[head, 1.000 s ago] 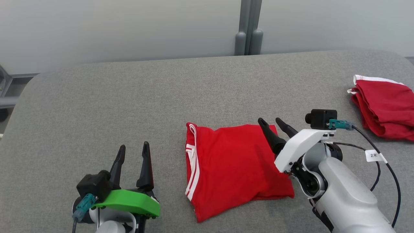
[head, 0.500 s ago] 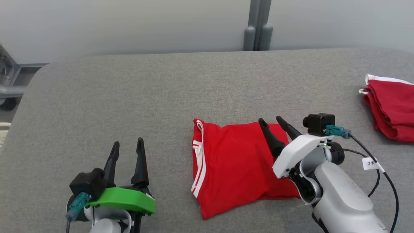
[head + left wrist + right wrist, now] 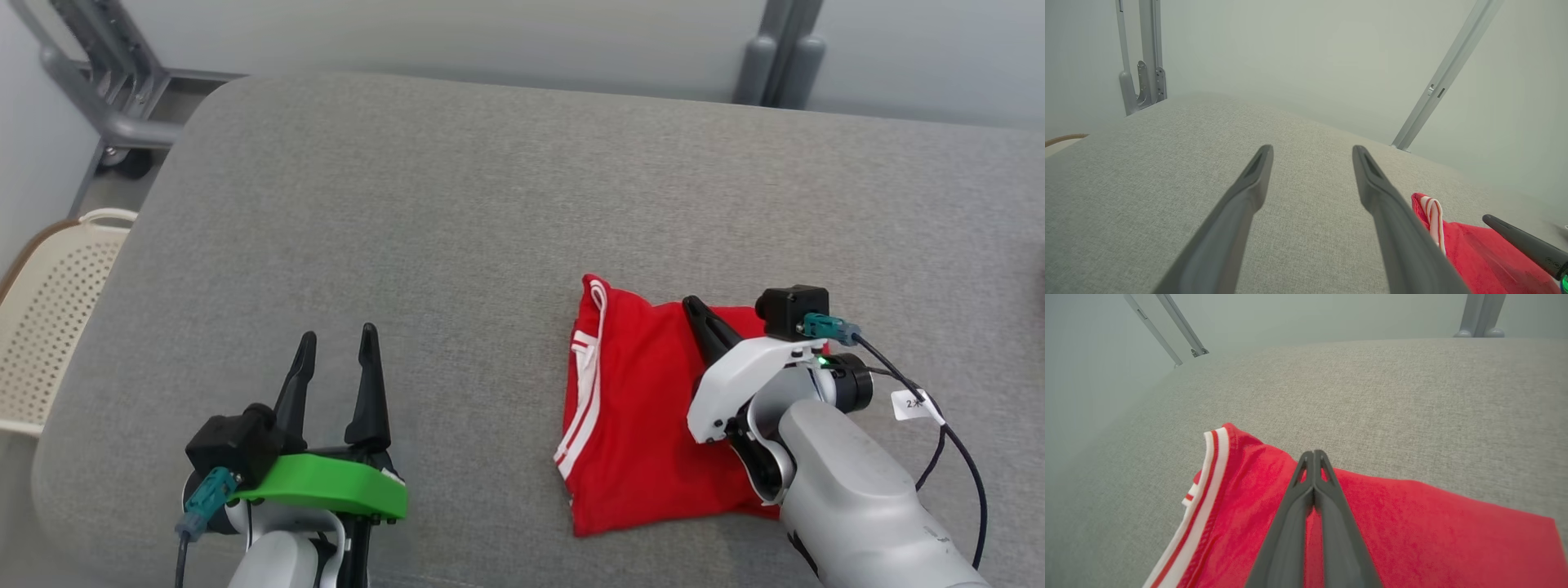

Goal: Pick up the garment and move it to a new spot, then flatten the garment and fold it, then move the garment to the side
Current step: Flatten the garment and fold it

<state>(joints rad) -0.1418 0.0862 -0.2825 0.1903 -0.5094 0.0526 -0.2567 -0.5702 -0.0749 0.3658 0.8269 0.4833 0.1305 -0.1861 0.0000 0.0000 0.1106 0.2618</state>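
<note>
A folded red garment (image 3: 637,408) with white-striped trim lies flat on the grey padded surface (image 3: 457,204), right of centre. My right gripper (image 3: 694,304) is shut, its two fingers pressed together, low over the middle of the garment's far part. In the right wrist view the closed gripper (image 3: 1313,454) points across the red cloth (image 3: 1412,522), with no fabric visible between the fingers. My left gripper (image 3: 339,335) stands open over bare surface, well left of the garment. The left wrist view shows that gripper (image 3: 1312,149) wide apart, with the garment (image 3: 1474,249) at lower right.
A cream perforated basket (image 3: 49,327) stands on the floor past the surface's left edge. A grey metal frame (image 3: 98,98) is at the far left corner, and a grey post (image 3: 775,57) rises behind the surface's far edge. Pale wall lies beyond.
My right gripper's fingers have come together over the garment. The camera has swung left, bringing the basket and frame into view. The left gripper has stayed open.
</note>
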